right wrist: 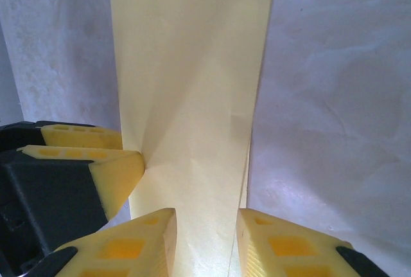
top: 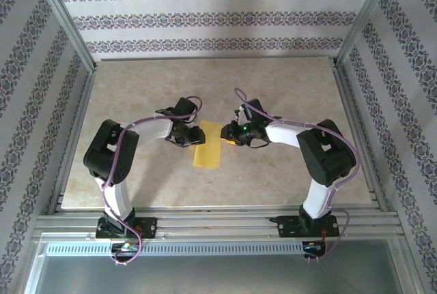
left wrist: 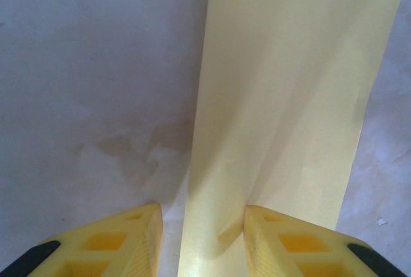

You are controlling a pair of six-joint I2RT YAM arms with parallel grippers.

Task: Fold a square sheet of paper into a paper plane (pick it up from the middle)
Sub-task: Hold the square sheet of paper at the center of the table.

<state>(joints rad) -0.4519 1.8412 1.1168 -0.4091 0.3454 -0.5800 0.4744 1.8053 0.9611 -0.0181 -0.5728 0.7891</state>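
The square sheet of paper (top: 208,147) is seen lying near the middle of the surface (top: 287,89), between the two arms. It is folded into a long narrow strip, with its long side running from the near edge toward the far edge.

The work area is enclosed by patterned walls (top: 205,21) and a metal frame (top: 65,35). The surface is pale and marbled.

The left arm (top: 130,145) is bent inward from the left and the right arm (top: 321,149) from the right, so that both wrists are brought low beside the strip at its far half.

In the left wrist view the left jaws are held apart, not clenched. One finger (left wrist: 128,241) is set on the bare surface just beside the strip's edge, and the other finger (left wrist: 286,241) is placed over the paper itself. Nothing is clamped between them.

In the right wrist view the right jaws are likewise parted, with the strip lying flat in the gap. One finger (right wrist: 138,245) overlaps the paper, and the other (right wrist: 282,248) is placed at its edge. The tip of a left-arm finger (right wrist: 115,168) is seen touching the strip's side.

Faint diagonal shadows are visible across the paper. A brownish stain (left wrist: 141,148) is marked on the surface beside it.
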